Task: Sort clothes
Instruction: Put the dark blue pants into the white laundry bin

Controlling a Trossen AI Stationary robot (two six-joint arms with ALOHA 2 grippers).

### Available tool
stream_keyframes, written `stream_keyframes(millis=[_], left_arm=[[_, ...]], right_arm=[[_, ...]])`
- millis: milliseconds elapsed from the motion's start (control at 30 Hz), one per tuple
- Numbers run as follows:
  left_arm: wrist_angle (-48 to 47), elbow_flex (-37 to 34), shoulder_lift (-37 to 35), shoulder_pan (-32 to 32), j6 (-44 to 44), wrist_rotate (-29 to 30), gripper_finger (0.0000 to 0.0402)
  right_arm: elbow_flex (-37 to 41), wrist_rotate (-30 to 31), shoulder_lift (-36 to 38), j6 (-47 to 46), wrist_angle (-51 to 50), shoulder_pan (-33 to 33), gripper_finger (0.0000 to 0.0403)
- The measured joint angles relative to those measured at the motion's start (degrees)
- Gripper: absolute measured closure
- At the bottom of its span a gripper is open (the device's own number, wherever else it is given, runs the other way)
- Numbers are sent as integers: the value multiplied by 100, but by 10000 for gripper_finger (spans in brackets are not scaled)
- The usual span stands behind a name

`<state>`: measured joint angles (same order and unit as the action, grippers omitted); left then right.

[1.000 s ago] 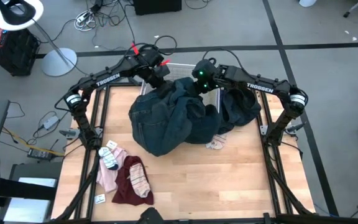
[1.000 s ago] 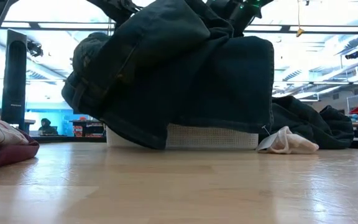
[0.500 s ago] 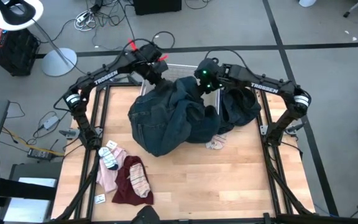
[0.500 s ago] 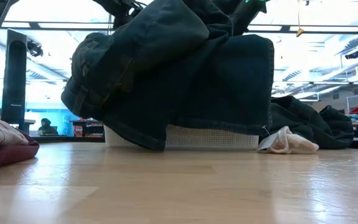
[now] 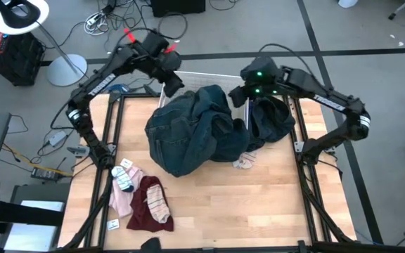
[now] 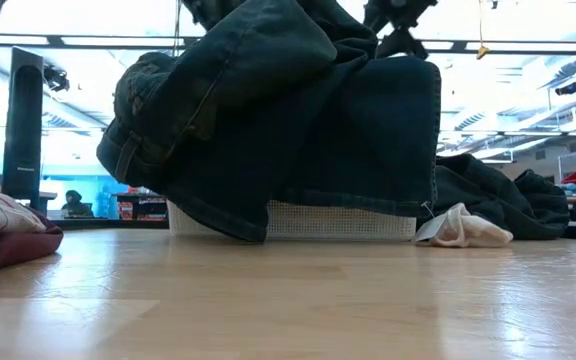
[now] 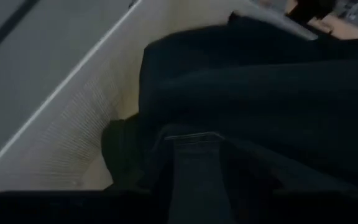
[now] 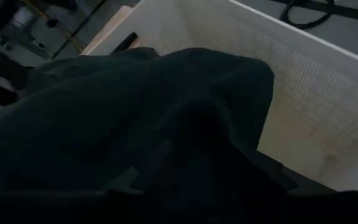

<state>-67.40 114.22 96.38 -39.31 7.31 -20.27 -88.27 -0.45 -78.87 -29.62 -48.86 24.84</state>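
A large dark teal garment point(image 5: 192, 133) lies heaped over the white bin point(image 5: 204, 75). It hangs down the bin's near wall point(image 6: 338, 220) onto the table. My left gripper point(image 5: 170, 82) hovers above the bin's far left corner, open and clear of the cloth point(image 7: 260, 93). My right gripper point(image 5: 244, 95) hovers above the bin's far right side, open, its spread fingers point(image 6: 398, 32) above the garment point(image 8: 135, 124). Neither holds anything.
A black garment point(image 5: 273, 119) lies right of the bin. A small pale sock point(image 5: 243, 163) rests on the table in front of it. Pink and maroon clothes with striped socks point(image 5: 138, 198) lie near the table's left front. Bare wood fills the near middle.
Both grippers have let go of the dark teal garment and risen off it. The left has drawn back toward the far left corner, the right toward the table's right edge. The garment stays draped over the bin, its top settled slightly.
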Motion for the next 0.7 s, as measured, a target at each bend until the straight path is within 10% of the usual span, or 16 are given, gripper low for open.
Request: stream_keyframes(millis=[467, 700], left_arm=[[-651, -124, -1934, 517, -477, 827, 269], [-613, -1278, -3219, 1069, -1303, 1345, 269]], right_arm=[[-4, 386, 1044, -317, -412, -1466, 267], [-4, 1051, 1002, -324, -394, -2298, 277]])
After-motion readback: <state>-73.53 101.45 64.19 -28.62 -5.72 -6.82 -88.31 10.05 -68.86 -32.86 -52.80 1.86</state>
